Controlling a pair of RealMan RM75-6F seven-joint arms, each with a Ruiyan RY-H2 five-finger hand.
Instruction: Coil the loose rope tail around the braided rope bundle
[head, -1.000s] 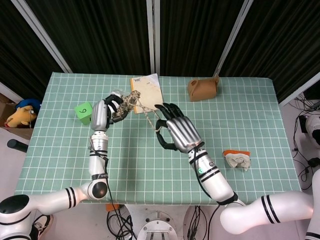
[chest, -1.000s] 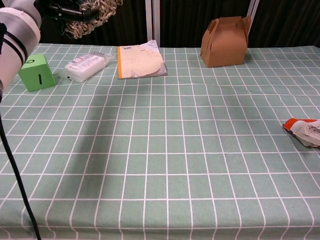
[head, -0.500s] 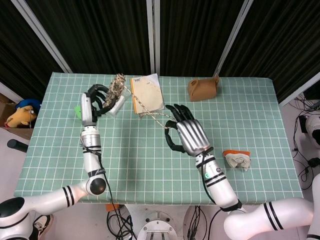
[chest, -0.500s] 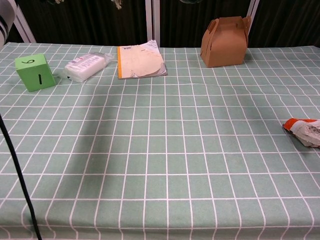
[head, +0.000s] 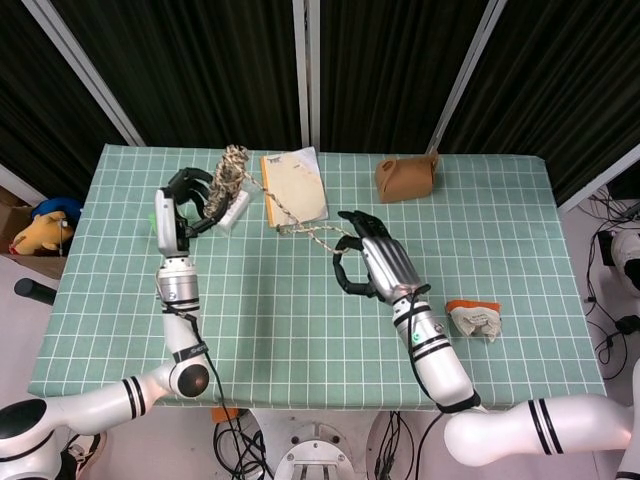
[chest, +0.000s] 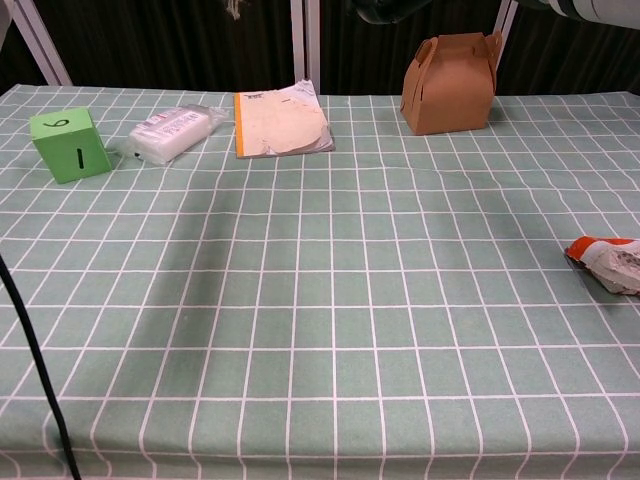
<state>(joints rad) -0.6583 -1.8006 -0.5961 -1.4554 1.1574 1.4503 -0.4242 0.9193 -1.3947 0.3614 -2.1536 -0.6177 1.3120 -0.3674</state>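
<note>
In the head view my left hand (head: 186, 203) is raised over the table's back left and grips the braided rope bundle (head: 231, 168), which stands up from its fingers. The loose rope tail (head: 292, 218) runs from the bundle down and to the right, stretched in the air, to my right hand (head: 374, 266). That hand pinches the tail's end between thumb and finger above the middle of the table. The chest view shows the dark underside of my right hand (chest: 388, 9) and a scrap of rope (chest: 233, 8) at its top edge.
On the green checked cloth lie a green cube (chest: 70, 144), a clear plastic packet (chest: 176, 131), an orange-edged notebook (chest: 281, 119), a brown paper box (chest: 450, 82) at the back, and an orange-and-white wrapper (chest: 606, 262) at the right.
My left hand carried the bundle up and to the back left, out of the chest view. My right hand drew back a little to the right with the tail, which now runs longer and straighter.
</note>
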